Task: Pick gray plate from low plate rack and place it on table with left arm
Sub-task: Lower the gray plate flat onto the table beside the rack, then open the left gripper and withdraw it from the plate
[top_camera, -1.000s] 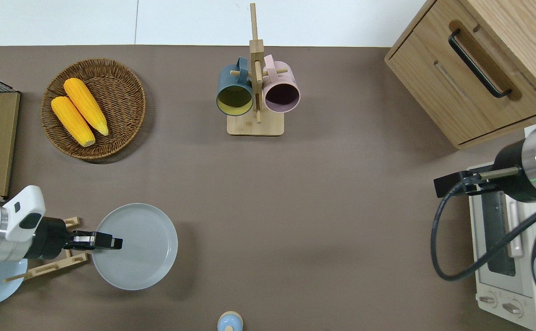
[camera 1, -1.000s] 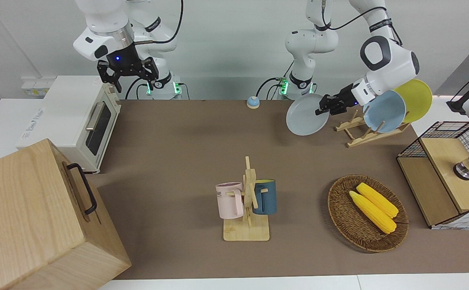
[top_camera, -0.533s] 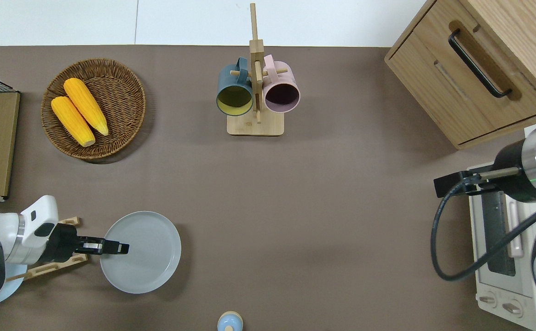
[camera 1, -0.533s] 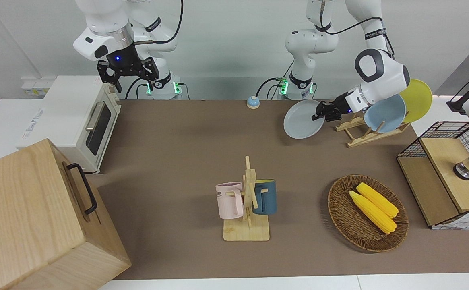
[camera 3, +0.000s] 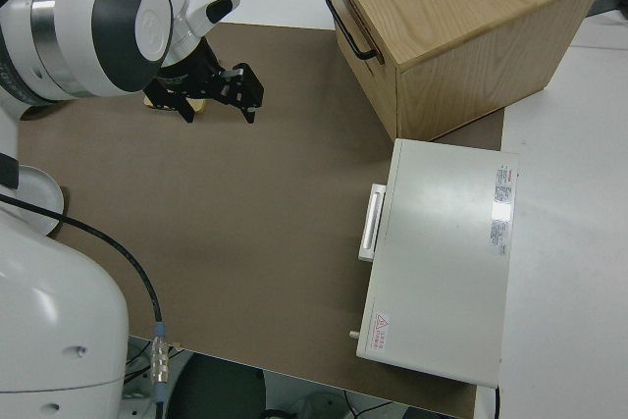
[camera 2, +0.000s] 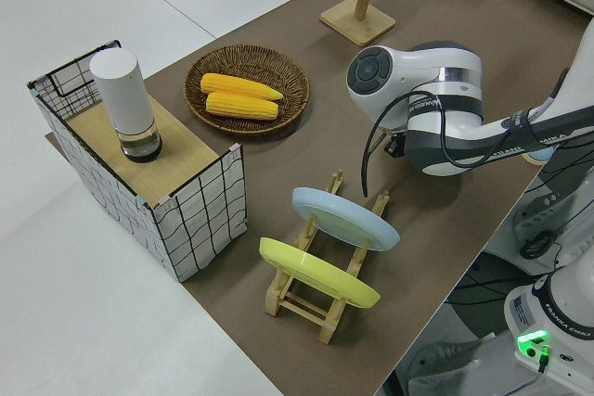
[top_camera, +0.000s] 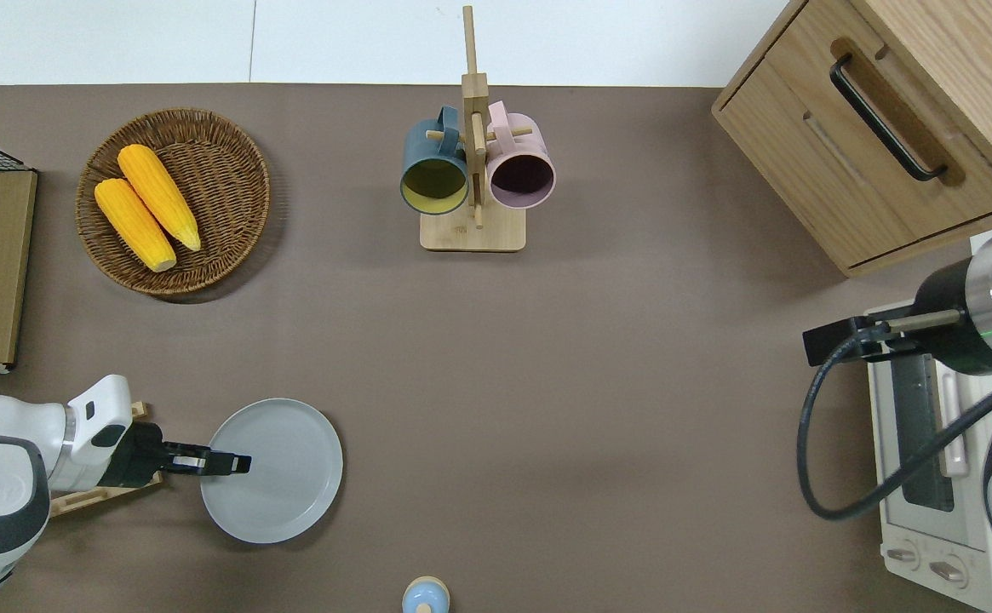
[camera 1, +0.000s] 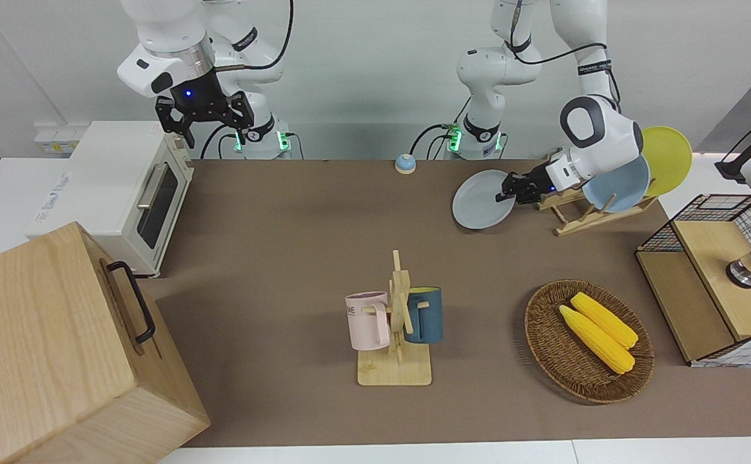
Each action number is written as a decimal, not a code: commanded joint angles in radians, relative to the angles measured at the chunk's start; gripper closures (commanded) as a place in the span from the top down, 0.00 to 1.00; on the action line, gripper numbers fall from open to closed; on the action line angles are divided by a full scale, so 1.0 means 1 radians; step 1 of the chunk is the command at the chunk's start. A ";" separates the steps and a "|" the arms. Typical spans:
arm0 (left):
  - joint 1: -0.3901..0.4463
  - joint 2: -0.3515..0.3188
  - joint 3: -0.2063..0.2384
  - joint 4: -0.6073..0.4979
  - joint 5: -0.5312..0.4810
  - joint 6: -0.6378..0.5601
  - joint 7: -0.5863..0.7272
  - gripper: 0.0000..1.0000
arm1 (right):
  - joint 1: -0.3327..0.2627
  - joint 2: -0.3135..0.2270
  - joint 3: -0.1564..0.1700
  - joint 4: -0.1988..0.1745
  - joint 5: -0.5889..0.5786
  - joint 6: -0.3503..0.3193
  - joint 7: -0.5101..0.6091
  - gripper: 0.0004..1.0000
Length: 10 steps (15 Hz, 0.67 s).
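Observation:
My left gripper (camera 1: 508, 193) (top_camera: 225, 464) is shut on the rim of the gray plate (camera 1: 478, 203) (top_camera: 283, 472). The plate lies almost flat, very low over the brown table (camera 1: 298, 258) (top_camera: 589, 383), beside the low plate rack (camera 1: 583, 218) (camera 2: 316, 301) toward the middle of the table. I cannot tell whether it touches the mat. On the rack lean a light blue plate (camera 1: 619, 187) (camera 2: 343, 217) and a yellow plate (camera 1: 670, 156) (camera 2: 316, 274). In the left side view the arm hides the gray plate. My right gripper (camera 1: 205, 118) (camera 3: 218, 100) is parked and open.
A mug stand (camera 1: 398, 322) with a pink and a blue mug stands mid-table. A wicker basket (camera 1: 533, 322) holds two corn cobs. A wire crate (camera 1: 710, 283) sits at the left arm's end, a toaster oven (camera 1: 117, 193) and wooden cabinet (camera 1: 59, 348) at the right arm's end. A small bell (camera 1: 405, 164) is close to the gray plate.
The left gripper has carried the gray plate down and a little away from the rack, and the plate has stayed nearly flat. The right arm has not moved.

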 commanded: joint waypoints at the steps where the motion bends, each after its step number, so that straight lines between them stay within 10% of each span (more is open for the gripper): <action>1: 0.001 0.011 0.006 -0.024 -0.028 0.031 0.058 0.00 | -0.010 -0.002 0.006 0.006 0.010 -0.014 -0.001 0.99; 3: 0.001 0.011 0.006 -0.023 -0.026 0.031 0.059 0.02 | -0.010 -0.002 0.006 0.006 0.010 -0.014 0.000 0.99; 7: -0.011 0.004 0.006 -0.018 -0.018 0.045 0.056 0.64 | -0.010 -0.002 0.006 0.006 0.010 -0.014 -0.001 0.99; 10: -0.011 -0.002 0.003 -0.006 -0.011 0.043 0.044 0.81 | -0.010 -0.002 0.006 0.006 0.010 -0.014 -0.001 0.99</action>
